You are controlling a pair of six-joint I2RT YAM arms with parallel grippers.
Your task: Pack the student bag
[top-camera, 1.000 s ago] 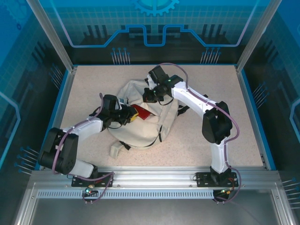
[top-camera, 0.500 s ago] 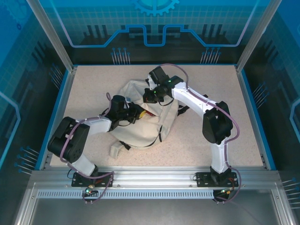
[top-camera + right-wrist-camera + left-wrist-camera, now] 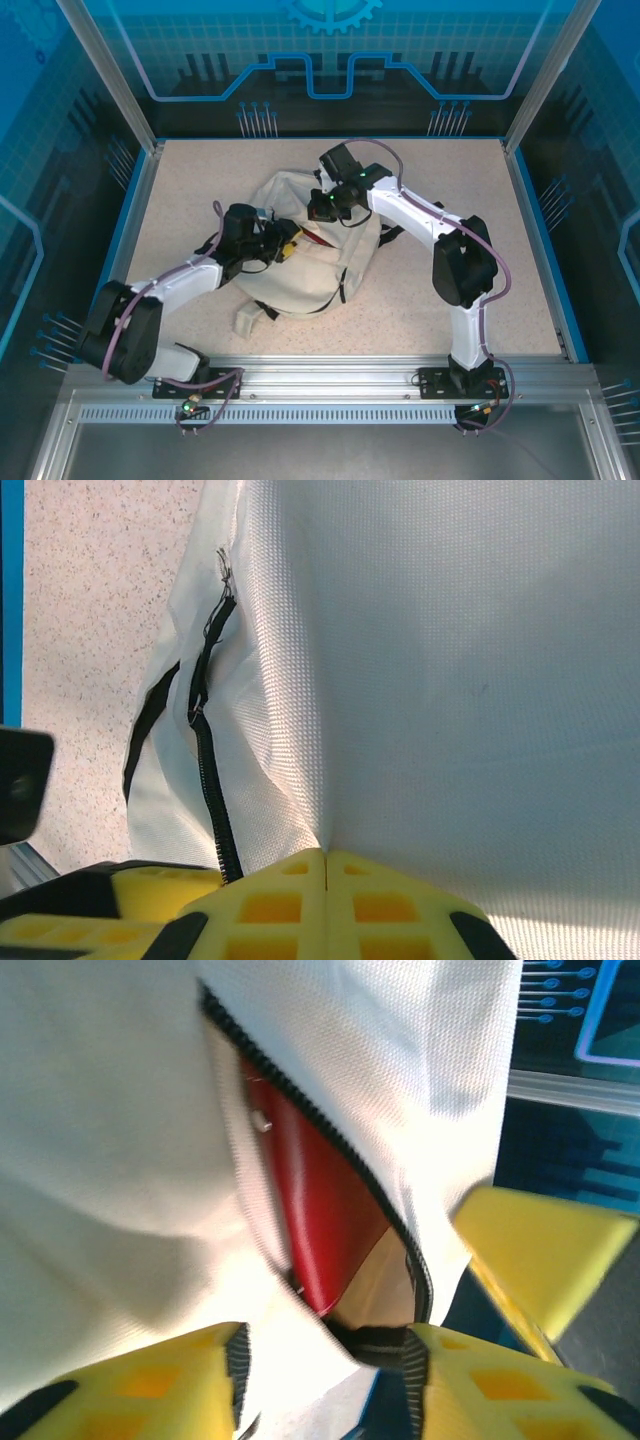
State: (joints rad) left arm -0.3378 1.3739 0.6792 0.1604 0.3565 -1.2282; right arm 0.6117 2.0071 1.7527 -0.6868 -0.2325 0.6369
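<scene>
Speckled table [image 3: 180, 190], blue glass walls all round. Slumped mid-table: the cream bag [image 3: 300, 275], black straps trailing, zipper [image 3: 330, 1140] undone along the upper side.

Tucked inside the mouth, a red book [image 3: 315, 1210], mostly past the zipper line, with just a sliver of red on show from above. Gripped at the lip and far more exposed a second ago, pushed inward half a second ago, now let go and lying in the bag unsupported.

Just outside the opening, the left gripper [image 3: 325, 1385]: jaws parted roughly halfway, holding nothing, only the near hem of the bag lying in the gap. Drawn back slightly since the push.

On the far lip, the right gripper [image 3: 325, 865], same place as before: clamped fully closed on a fold of bag cloth, lifting the edge to keep the mouth agape.

By judgement, one item packed and the release done. Likely next: pulling the left arm clear, then either fetching a further item or closing the zipper. Worth watching: the book's lower corner close to the zipper end, a possible snag at closing.
</scene>
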